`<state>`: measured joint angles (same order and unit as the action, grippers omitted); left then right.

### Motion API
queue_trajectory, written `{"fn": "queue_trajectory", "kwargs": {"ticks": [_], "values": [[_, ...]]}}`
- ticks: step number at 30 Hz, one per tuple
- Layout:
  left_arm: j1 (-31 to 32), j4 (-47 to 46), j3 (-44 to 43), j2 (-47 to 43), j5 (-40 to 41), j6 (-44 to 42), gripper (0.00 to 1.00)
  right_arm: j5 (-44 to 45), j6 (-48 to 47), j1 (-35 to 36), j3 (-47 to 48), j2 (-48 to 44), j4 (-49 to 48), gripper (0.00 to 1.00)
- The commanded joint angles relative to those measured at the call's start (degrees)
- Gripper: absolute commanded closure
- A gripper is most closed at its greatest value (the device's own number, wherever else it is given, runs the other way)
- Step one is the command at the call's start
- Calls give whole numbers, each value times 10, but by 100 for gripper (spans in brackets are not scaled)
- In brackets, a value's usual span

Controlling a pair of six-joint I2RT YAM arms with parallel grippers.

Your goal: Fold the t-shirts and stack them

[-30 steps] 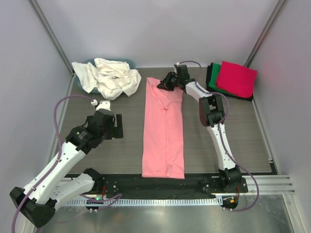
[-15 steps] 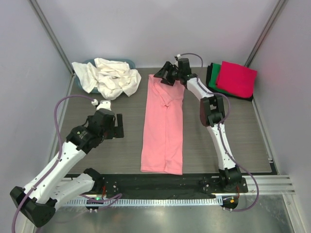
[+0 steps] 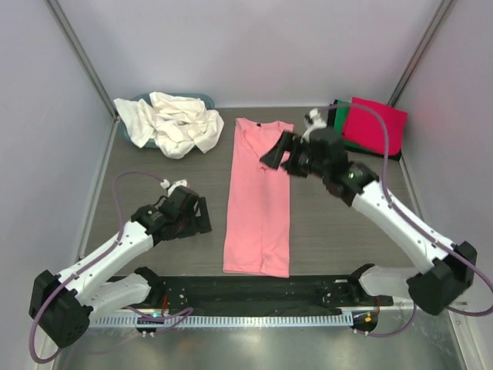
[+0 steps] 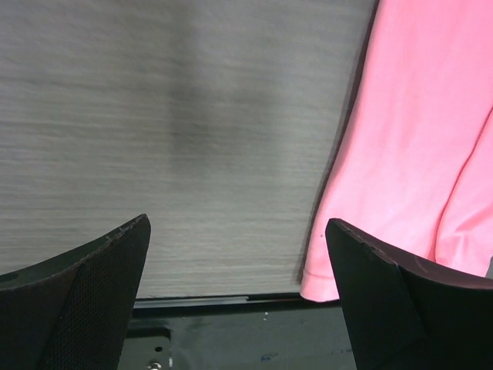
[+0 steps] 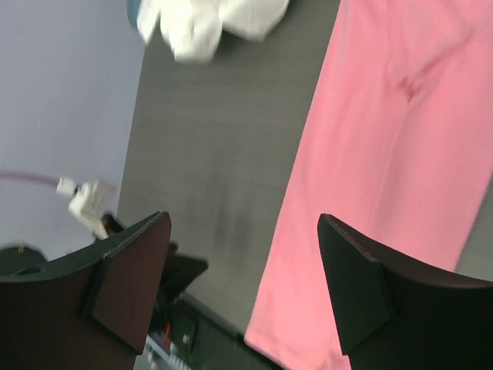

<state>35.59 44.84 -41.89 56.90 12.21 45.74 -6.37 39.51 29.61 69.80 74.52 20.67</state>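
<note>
The right hand hovers, fingers apart and empty, over the far right part of the pink shirt, a long strip running near to far down the desk. The left hand, likewise apart, is nearer its near end. White shirts lie far left, the folded stack far right; nothing seems to block either hand.

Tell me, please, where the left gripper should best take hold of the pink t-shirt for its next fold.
Probably the near hem's left corner: the pink t-shirt lies flat as a long narrow strip, that corner nearest the open left gripper. Come in low from the left, pinching the edge.
</note>
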Motion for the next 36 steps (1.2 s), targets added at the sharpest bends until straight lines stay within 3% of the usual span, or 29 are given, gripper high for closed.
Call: {"fn": "queue_trajectory", "kwargs": {"ticks": [1,7,14,18,26,30,36], "values": [[37,-55,27,-7,-30,72,4,107,78,84,-173,-40,122,17],[107,-96,105,-14,-36,153,9,115,222,224,-377,-181,85,24],[144,-142,171,-43,-52,208,16,142,283,313,-427,-176,67,29],[163,-147,185,-50,-49,230,19,141,315,343,-453,-166,25,38],[187,-170,205,-52,-48,257,25,172,346,375,-458,-164,48,50],[192,-179,204,-44,-49,262,36,175,356,376,-472,-184,52,57],[201,-193,206,-25,-50,268,44,174,359,377,-487,-189,49,58]]}}
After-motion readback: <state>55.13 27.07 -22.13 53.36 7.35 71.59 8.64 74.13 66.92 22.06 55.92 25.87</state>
